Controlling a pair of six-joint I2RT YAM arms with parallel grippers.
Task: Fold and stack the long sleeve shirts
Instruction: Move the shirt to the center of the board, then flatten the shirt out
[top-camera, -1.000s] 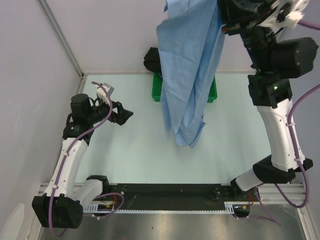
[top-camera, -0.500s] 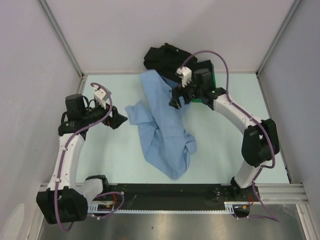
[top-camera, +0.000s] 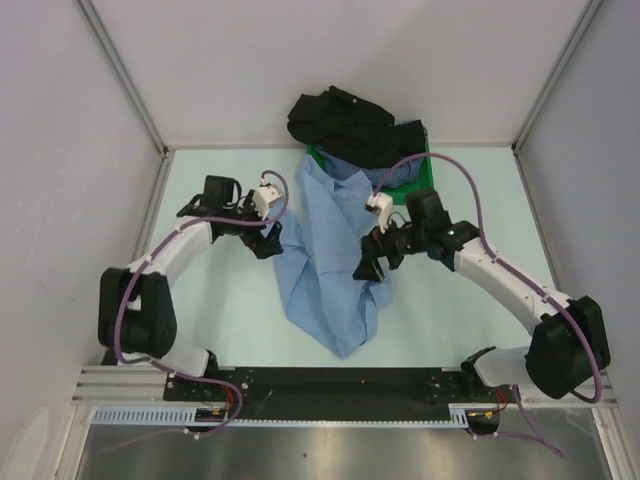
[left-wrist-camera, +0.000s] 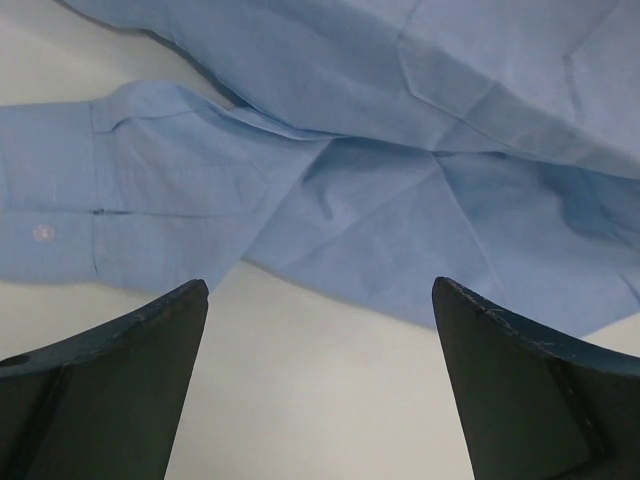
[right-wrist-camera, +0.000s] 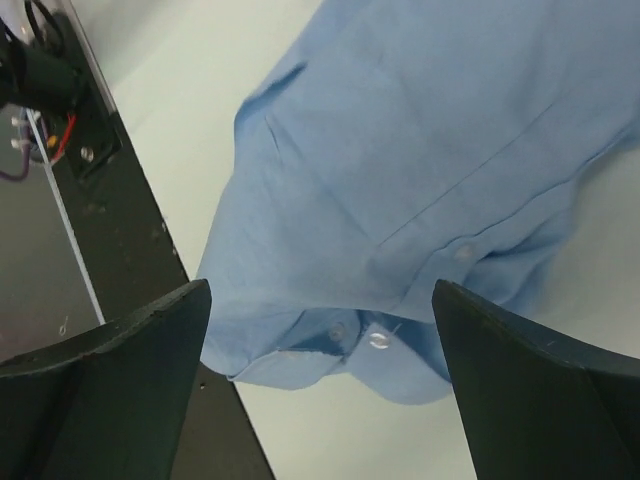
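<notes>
The light blue long sleeve shirt (top-camera: 325, 270) lies crumpled down the middle of the table. My left gripper (top-camera: 274, 240) is open at its left edge; in the left wrist view (left-wrist-camera: 320, 285) bare table lies between the fingers, with the shirt (left-wrist-camera: 420, 150) and a buttoned cuff (left-wrist-camera: 60, 225) just beyond. My right gripper (top-camera: 368, 267) is open at the shirt's right edge; the right wrist view (right-wrist-camera: 320, 285) has a buttoned hem (right-wrist-camera: 375, 335) between the fingertips, ungripped. A black shirt (top-camera: 335, 115) and a dark-blue checked one (top-camera: 350, 168) lie at the back.
A green tray (top-camera: 425, 170) stands at the table's back, partly under the dark shirts. Grey walls close in the left, back and right. The black base rail (top-camera: 330, 385) runs along the near edge, seen also in the right wrist view (right-wrist-camera: 130, 220).
The right gripper held the blue shirt high, let it go, and the shirt dropped onto the table. Both arms have since swung in to the shirt's sides.
</notes>
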